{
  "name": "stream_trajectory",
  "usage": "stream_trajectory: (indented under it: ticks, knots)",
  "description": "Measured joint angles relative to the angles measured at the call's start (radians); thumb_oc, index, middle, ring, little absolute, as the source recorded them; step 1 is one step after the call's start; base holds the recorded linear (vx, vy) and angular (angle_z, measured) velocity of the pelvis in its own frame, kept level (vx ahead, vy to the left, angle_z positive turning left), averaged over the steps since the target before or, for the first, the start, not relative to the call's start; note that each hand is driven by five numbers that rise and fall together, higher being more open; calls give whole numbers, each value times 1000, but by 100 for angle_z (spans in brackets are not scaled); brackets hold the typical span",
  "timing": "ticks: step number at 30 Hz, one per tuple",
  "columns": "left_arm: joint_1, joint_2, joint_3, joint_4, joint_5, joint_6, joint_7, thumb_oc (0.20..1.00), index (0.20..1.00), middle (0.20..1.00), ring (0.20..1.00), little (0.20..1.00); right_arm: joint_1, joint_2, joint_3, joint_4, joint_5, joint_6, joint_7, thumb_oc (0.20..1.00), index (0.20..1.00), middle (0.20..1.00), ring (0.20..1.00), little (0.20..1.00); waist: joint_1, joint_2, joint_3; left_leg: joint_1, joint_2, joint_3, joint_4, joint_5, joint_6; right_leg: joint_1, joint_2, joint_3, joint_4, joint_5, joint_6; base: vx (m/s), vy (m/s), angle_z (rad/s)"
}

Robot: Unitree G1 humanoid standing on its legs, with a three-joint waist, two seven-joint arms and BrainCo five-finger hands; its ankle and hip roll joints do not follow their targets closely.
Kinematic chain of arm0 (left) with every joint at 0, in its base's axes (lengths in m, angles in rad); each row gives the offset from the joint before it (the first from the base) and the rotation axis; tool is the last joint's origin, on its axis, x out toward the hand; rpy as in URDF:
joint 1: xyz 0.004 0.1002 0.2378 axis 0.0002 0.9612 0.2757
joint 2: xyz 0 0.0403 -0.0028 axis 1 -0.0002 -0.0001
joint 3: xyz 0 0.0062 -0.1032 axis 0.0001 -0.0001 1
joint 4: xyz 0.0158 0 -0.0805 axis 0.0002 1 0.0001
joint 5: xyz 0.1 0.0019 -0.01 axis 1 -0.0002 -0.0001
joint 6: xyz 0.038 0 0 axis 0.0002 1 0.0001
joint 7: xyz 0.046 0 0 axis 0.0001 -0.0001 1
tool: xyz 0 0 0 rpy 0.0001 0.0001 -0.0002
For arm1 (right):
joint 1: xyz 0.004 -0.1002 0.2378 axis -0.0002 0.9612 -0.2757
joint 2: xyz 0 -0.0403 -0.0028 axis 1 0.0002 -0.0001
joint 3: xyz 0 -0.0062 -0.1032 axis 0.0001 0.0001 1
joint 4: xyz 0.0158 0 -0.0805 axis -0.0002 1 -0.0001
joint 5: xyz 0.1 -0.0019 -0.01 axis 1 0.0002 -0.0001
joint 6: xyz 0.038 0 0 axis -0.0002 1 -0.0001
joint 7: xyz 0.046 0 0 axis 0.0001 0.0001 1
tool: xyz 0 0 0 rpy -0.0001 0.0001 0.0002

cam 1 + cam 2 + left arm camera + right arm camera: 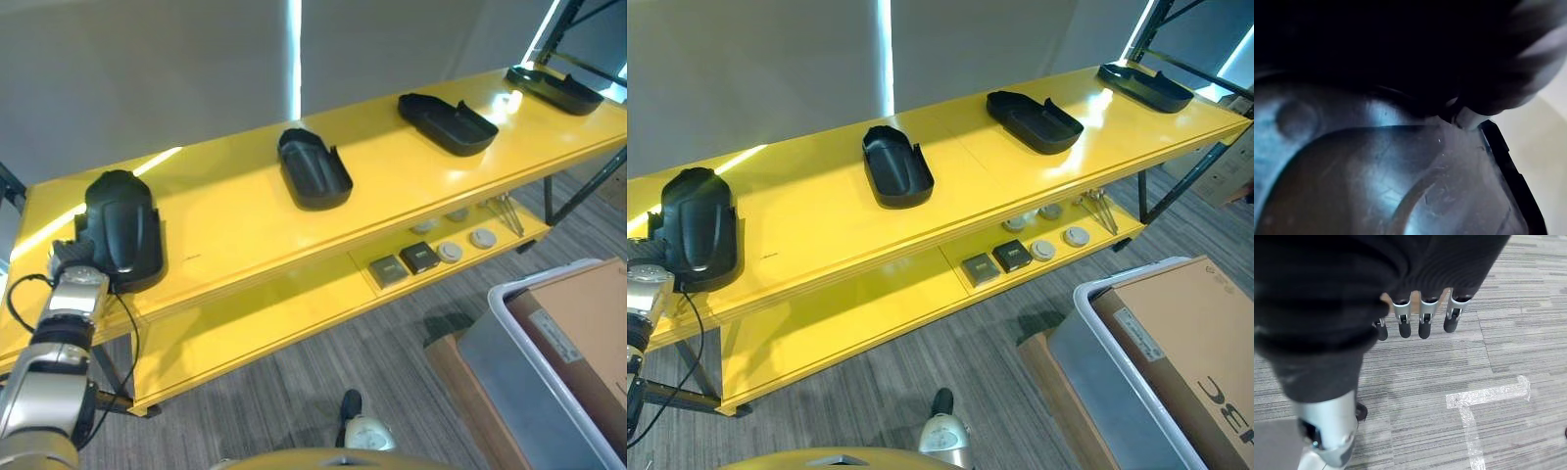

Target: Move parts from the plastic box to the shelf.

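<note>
Black plastic part (121,230) sits at the left end of the yellow shelf (235,235), long axis pointing away from us; our left robot hand (73,257) touches its left edge, grip we cannot tell. Right robot hand (1420,316) hangs over the floor (1498,362), well apart, fingers straight and empty.

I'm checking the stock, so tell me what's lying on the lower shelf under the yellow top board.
On the lower shelf: two small square parts and several round discs. Farther back, the top board hides it.
</note>
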Motion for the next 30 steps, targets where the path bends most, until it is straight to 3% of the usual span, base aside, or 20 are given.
stream_trajectory:
  ticks: [21,30]
  knots:
    - [-5,1,-18,72,-5,-6,3,200,200,200,200,200,-16,-1,8,50,0,-67,0,1000,1000,1000,1000,1000,-18,9,8,-16,0,0,0,-1,-1,-17,-5,3,-1,-1,-1,0,0,0]
    - [-59,-42,-37,72,-17,-22,11,200,200,200,200,200,-30,-1,10,55,0,-88,-1,1000,1000,1000,1000,1000,-24,9,41,-19,1,4,0,-2,-2,-25,-4,10,-1,-1,-2,-2,-1,-2]
